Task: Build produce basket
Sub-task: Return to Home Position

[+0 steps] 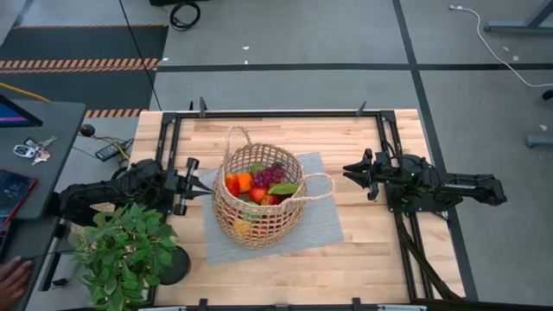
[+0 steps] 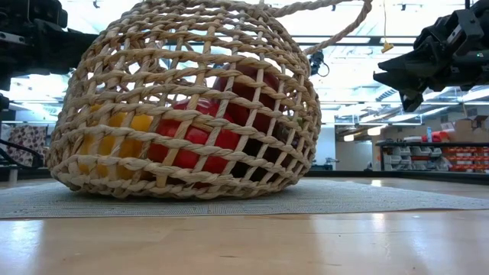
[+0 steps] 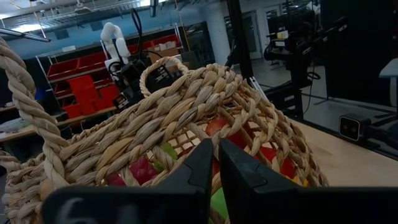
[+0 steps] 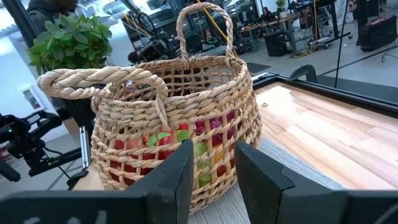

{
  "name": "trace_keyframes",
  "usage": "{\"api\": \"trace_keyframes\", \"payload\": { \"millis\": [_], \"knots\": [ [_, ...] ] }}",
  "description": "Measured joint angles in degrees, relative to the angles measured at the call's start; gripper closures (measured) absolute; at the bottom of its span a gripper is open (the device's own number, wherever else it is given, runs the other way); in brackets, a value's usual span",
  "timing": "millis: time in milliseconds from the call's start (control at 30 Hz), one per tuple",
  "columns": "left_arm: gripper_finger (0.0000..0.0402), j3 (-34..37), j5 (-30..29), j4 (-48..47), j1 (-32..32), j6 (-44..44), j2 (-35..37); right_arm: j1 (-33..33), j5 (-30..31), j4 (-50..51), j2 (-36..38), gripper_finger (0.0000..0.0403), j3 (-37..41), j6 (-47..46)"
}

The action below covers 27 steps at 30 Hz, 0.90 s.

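The round tan wicker basket (image 1: 259, 218) stands by its base on a grey mat (image 1: 315, 231) in the middle of the wooden table. It holds the produce (image 1: 259, 183): red, orange, green and yellow pieces and purple grapes, which also show through the weave (image 2: 195, 137). My left gripper (image 1: 194, 183) hangs level just left of the basket, shut and apart from it (image 3: 216, 168). My right gripper (image 1: 347, 173) hangs level right of the basket beside one loop handle (image 1: 318, 186), its fingers drawn in with nothing between them (image 4: 214, 168).
A leafy potted plant (image 1: 121, 250) stands at the table's near left corner, close to my left arm. A dark desk with keys (image 1: 30, 149) lies beyond the left edge, and a person's hand (image 1: 10, 276) shows there. Bare wood lies on the near right (image 1: 389, 268).
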<state>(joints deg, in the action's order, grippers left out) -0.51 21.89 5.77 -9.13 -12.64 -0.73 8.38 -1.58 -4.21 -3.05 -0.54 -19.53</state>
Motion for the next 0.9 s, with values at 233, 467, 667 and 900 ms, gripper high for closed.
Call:
{"api": "trace_keyframes", "payload": {
  "millis": [233, 467, 667, 900],
  "knots": [
    [0.0376, 0.00, 0.00, -0.01, 0.00, 0.00, 0.00, 0.00, 0.00, 0.00, 0.00, 0.0281, 0.00, 0.02],
    [0.0377, 0.00, 0.00, -0.01, -0.02, 0.00, 0.00, 0.00, 0.02, 0.00, 0.00, 0.0281, 0.00, 0.02],
    [0.0368, 0.00, 0.00, -0.01, -0.01, 0.00, 0.00, 0.00, 0.02, 0.00, 0.00, 0.0281, 0.00, 0.02],
    [0.0375, 0.00, 0.00, -0.01, -0.01, 0.00, 0.00, 0.00, 0.02, 0.02, 0.00, 0.0281, -0.01, 0.02]
  ]
}}
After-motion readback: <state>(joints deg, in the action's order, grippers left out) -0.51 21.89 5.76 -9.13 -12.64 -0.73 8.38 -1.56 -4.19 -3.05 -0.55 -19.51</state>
